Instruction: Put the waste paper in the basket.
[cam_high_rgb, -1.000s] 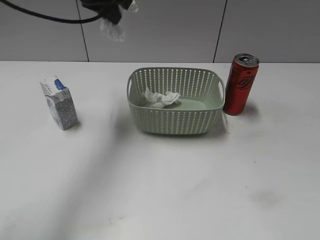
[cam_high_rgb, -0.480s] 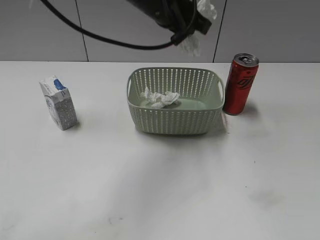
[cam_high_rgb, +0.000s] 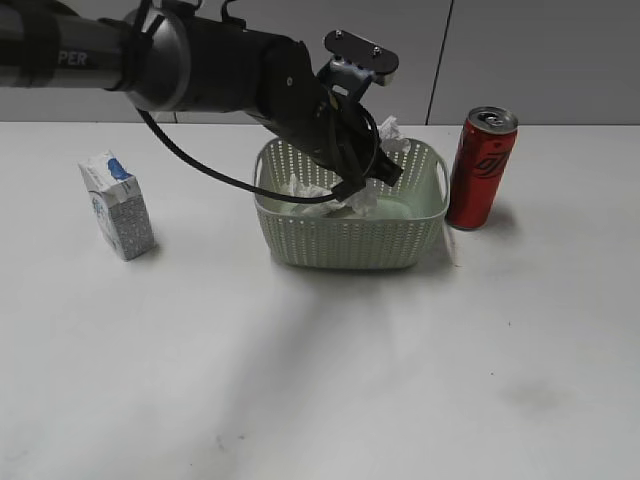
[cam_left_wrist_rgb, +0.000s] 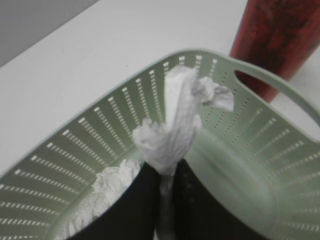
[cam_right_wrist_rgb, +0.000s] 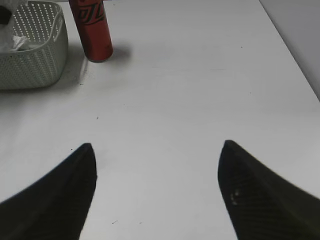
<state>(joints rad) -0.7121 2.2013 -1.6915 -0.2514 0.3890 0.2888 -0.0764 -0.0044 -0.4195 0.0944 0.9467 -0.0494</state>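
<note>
Left gripper (cam_left_wrist_rgb: 167, 187) clamped on a wad of waste paper (cam_left_wrist_rgb: 172, 125) inside the green basket (cam_high_rgb: 350, 240), more wads (cam_high_rgb: 318, 193) lying within, right gripper (cam_right_wrist_rgb: 156, 150) spread wide apart.

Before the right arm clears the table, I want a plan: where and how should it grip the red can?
Grip the red can around its mid-body, coming in level from its right side. It stands upright and tall, and the basket sits close on its left, so that side is crowded. The right gripper, open over bare table, could likely span the can.
</note>
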